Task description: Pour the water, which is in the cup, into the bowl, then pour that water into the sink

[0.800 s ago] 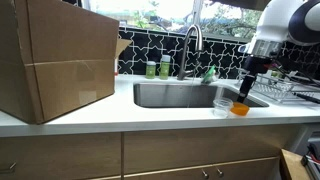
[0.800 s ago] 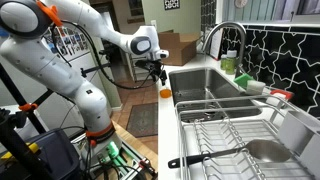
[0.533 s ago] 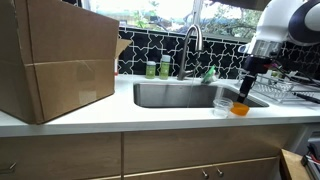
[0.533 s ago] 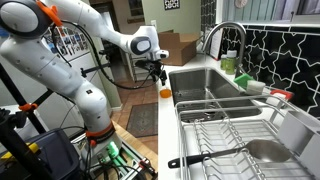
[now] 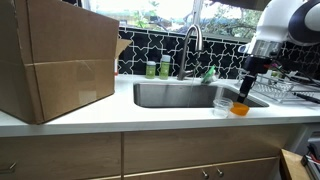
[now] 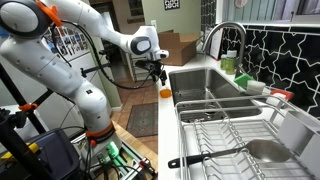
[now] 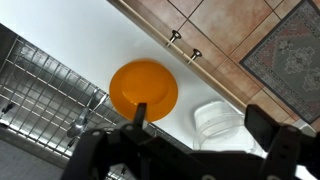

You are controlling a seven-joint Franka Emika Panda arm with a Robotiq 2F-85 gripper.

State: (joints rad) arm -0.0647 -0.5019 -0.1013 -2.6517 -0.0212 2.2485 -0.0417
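Note:
The clear cup (image 5: pixel 221 104) stands upright on the white counter by the front edge, in front of the sink (image 5: pixel 178 96). The orange bowl (image 5: pixel 240 108) sits just beside it. In the wrist view the bowl (image 7: pixel 143 88) is at the middle and the cup (image 7: pixel 222 122) lies between the two fingers. My gripper (image 5: pixel 246 88) hangs open just above both, touching neither; it also shows in an exterior view (image 6: pixel 157 76) and in the wrist view (image 7: pixel 205 128). The bowl (image 6: pixel 165 92) and the sink (image 6: pixel 205 85) show there too. The water cannot be made out.
A wire dish rack (image 5: pixel 286 90) stands right of the bowl, seen close in an exterior view (image 6: pixel 235 135). The faucet (image 5: pixel 191 45) and green bottles (image 5: pixel 158 68) are behind the sink. A large cardboard box (image 5: pixel 55 60) fills the counter's left.

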